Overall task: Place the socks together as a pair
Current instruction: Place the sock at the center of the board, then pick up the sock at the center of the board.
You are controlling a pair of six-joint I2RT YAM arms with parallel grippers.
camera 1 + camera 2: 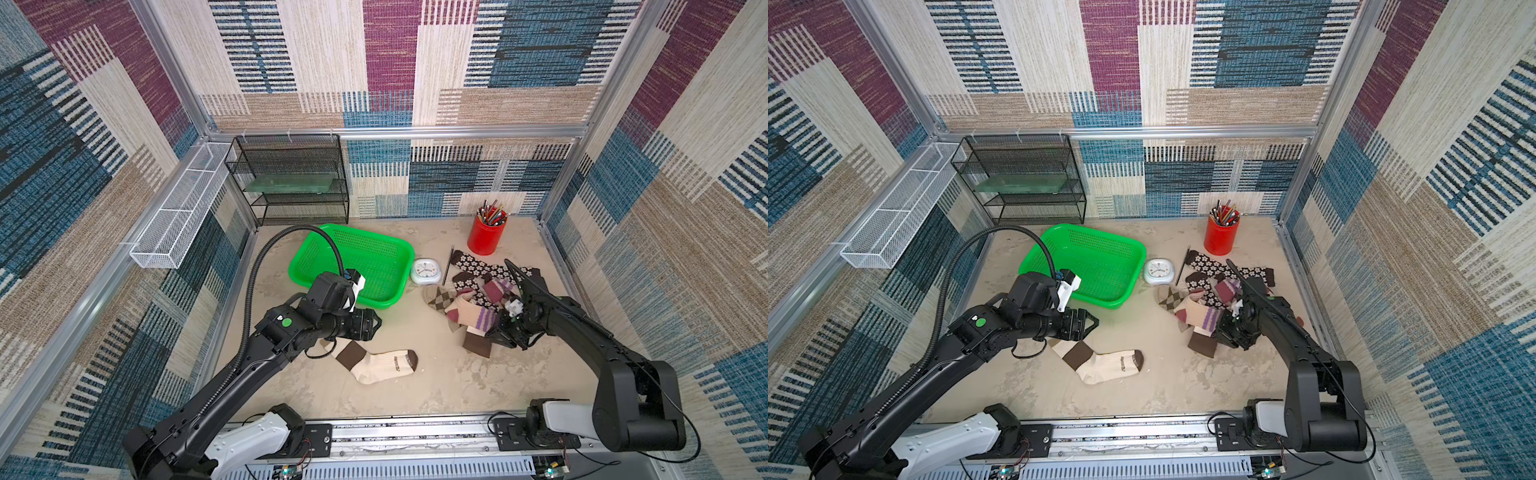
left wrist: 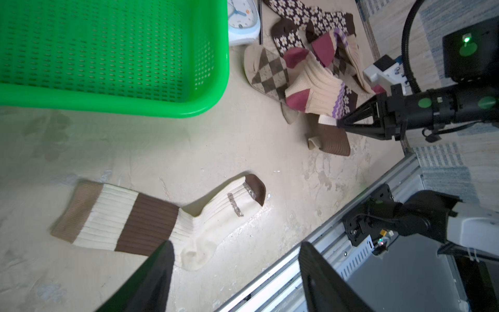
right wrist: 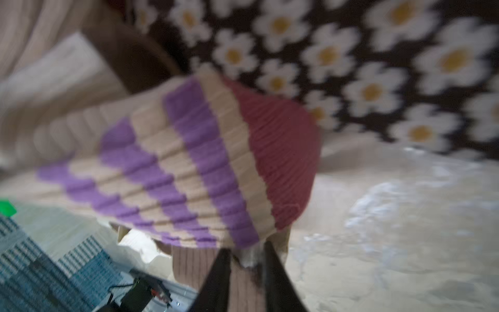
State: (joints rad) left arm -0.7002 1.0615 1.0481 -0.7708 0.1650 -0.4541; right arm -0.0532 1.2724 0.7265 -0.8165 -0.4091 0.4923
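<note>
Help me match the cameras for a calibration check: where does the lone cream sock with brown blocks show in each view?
Top view: cream sock lying flat in front of the green basket.
Top view: same place, basket behind it.
Left wrist: cream sock just beyond the open left claw, basket farther off.
Right wrist: not in it.
Shared landmark: the green basket, in those three views.

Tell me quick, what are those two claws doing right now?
Left gripper: open, holding nothing.
Right gripper: at the sock pile; open or gripping cannot be told.
</note>
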